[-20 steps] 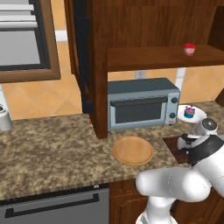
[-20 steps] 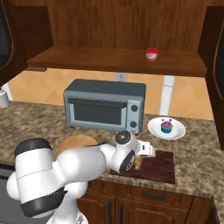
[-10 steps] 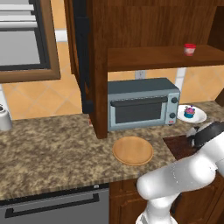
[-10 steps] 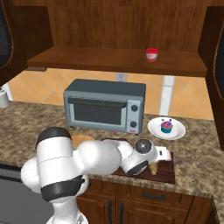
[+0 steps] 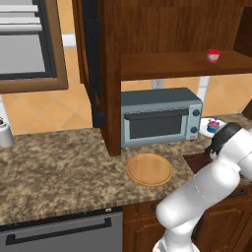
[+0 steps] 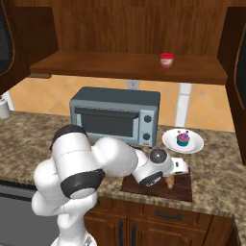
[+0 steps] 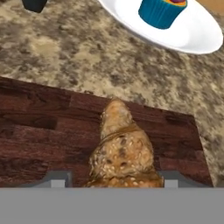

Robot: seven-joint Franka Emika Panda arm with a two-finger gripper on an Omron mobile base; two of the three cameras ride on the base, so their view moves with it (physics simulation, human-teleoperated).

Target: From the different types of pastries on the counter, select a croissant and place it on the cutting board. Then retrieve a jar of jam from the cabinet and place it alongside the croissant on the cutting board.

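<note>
Change: over the last second I see the arm swing right and up; the elbow that stood over the near tabletop edge has risen, and the end effector (image 6: 174, 177) now sits low over the cutting board (image 6: 180, 190).
Croissant: the croissant (image 7: 122, 151) is between the two finger tips (image 7: 57, 179) in the hand view, its far tip pointing toward the plate; in the right base view it shows just under the hand, at the board.
End effector state: pinching the croissant, one finger on each flank; I judge the grip not yet let go.
Contact with board: I cannot tell whether the croissant already rests on the wood or hangs just above it.
Cupcake: the cupcake (image 6: 182, 140) sits on its white plate (image 6: 196, 144), just beyond the far edge of the board, untouched.
Jar of jam: the jar of jam (image 6: 166, 60) stands on the cabinet shelf (image 6: 96, 67), up and well apart from the hand.
Meaning: first half looks nearly done; release is next, then the reach to the shelf.
Risk: the plate is close behind, so I'd retreat straight up.
</note>
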